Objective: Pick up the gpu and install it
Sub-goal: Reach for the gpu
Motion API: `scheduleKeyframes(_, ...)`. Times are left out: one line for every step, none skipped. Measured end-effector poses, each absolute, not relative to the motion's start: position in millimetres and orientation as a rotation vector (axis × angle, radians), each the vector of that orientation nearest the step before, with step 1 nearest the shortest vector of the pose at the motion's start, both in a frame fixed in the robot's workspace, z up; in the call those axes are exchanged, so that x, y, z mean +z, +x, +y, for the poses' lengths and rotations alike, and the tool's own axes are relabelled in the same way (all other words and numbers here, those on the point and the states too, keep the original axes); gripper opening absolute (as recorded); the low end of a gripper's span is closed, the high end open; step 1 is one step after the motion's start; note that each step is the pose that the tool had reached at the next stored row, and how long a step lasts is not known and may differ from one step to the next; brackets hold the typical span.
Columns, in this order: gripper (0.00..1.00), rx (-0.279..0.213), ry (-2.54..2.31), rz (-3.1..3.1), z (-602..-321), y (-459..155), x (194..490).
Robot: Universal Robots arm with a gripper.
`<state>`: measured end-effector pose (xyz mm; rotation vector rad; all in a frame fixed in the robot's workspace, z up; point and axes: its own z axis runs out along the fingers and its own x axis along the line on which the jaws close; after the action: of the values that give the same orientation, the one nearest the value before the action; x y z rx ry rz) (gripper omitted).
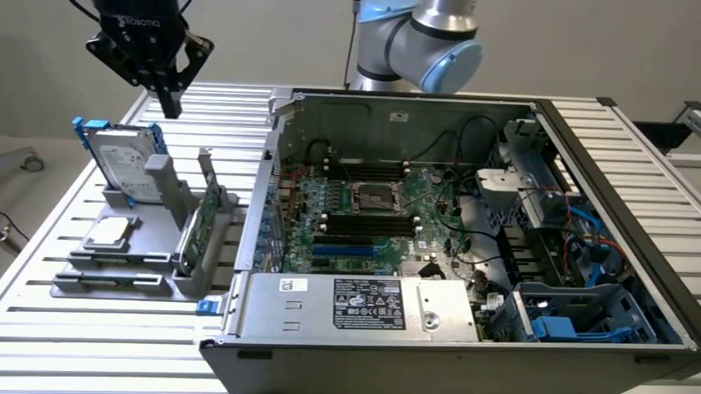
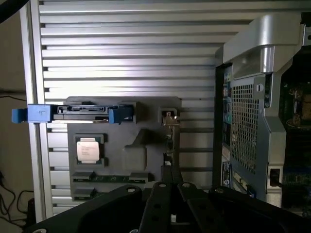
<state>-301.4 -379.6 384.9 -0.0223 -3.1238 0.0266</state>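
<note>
A slatted metal table [image 1: 613, 131] carries an open computer case [image 1: 416, 111] lying on its side, motherboard facing up. The arm [image 1: 428, 41] rises behind the case, and its wrist reaches across to the exterior view's left and points straight down. A grey holder [image 1: 121, 267] sits on the table just beside the case. A hard drive [image 1: 123, 160] in a blue frame stands upright in it.

The gpu [image 1: 194, 234] stands on edge in the holder's slot nearest the case, with its silver bracket upward. In the wrist view it is probably the thin strip [image 2: 169, 143] seen edge-on.

The gripper [image 1: 171, 108] hangs well above the holder, its fingers pressed together and holding nothing. A processor [image 1: 112, 232] lies flat on the holder.
</note>
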Motion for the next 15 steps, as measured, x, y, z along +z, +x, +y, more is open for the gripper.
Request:
scheduleKeyframes(0.11, 0.027, -0.018, -3.124, -382, -301, 385)
scheduleKeyframes(0.11, 0.027, -0.014, -3.124, -384, -301, 384)
scheduleKeyframes(0.11, 0.027, -0.009, -3.124, -386, -301, 384)
scheduleKeyframes(0.11, 0.027, -0.004, -3.124, -387, -301, 383)
scheduleKeyframes(0.11, 0.027, 0.003, -3.124, -388, -301, 383)
scheduleKeyframes(0.11, 0.027, 0.01, -3.124, -389, -301, 382)
scheduleKeyframes(0.11, 0.027, 0.017, -3.124, -390, -301, 381)
scheduleKeyframes(0.11, 0.028, 0.024, -3.124, -390, -301, 380)
scheduleKeyframes(0.11, 0.028, 0.031, -3.124, -391, -301, 380)
scheduleKeyframes(0.11, 0.029, 0.037, -3.124, -392, -301, 379)
scheduleKeyframes(0.11, 0.03, 0.043, -3.124, -393, -301, 378)
scheduleKeyframes(0.11, 0.03, 0.048, -3.124, -394, -301, 377)
scheduleKeyframes(0.11, 0.031, 0.052, -3.124, -396, -301, 377)
scheduleKeyframes(0.11, 0.032, 0.056, -3.124, -397, -301, 376)
scheduleKeyframes(0.11, 0.034, 0.059, -3.124, -398, -300, 375)
